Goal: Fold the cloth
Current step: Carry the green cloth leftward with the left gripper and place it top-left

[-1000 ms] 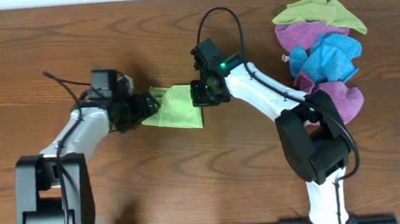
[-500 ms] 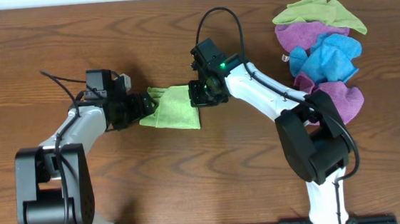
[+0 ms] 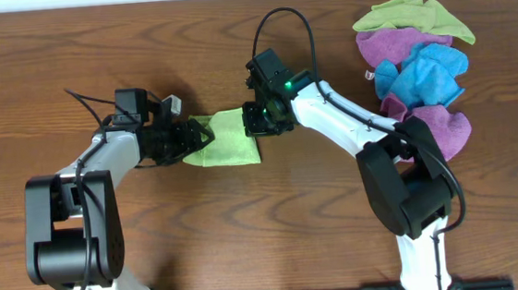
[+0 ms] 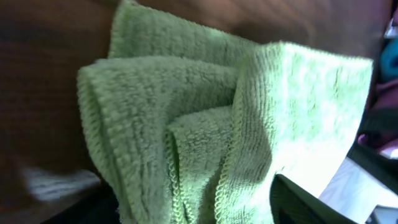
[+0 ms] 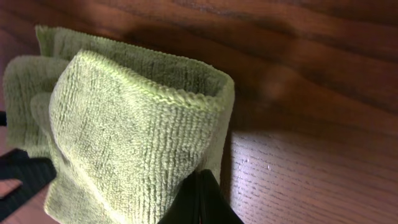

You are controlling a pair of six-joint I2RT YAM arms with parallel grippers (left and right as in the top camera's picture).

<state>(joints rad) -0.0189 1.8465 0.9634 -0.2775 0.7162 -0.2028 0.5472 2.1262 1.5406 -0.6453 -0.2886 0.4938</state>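
The wooden surface [image 3: 94, 47] carries a pile of spare cloths [image 3: 414, 59], green, purple and blue, heaped at its far right side. Well to the left of that pile, about mid-surface, is the green cloth [image 3: 229, 140], partly folded into a rough wedge with several layers stacked and its pile-side edge rolled over into a loop.

It is light terry, soft and limp. It will sag and bunch wherever it is not supported, and the layers can slide apart, so I judge the stitched hems and corners to be the surest places to take hold, not the thick middle.

The right claw [image 3: 259, 125] sits at the cloth's edge nearer the pile and looks closed on that rolled edge, one dark finger showing beneath the fabric. The left claw [image 3: 187, 139] is at the edge farther from the pile. Bunched folds fill its view between its fingers, and it is still open, closing on that corner. The cloth spans the gap between the two.
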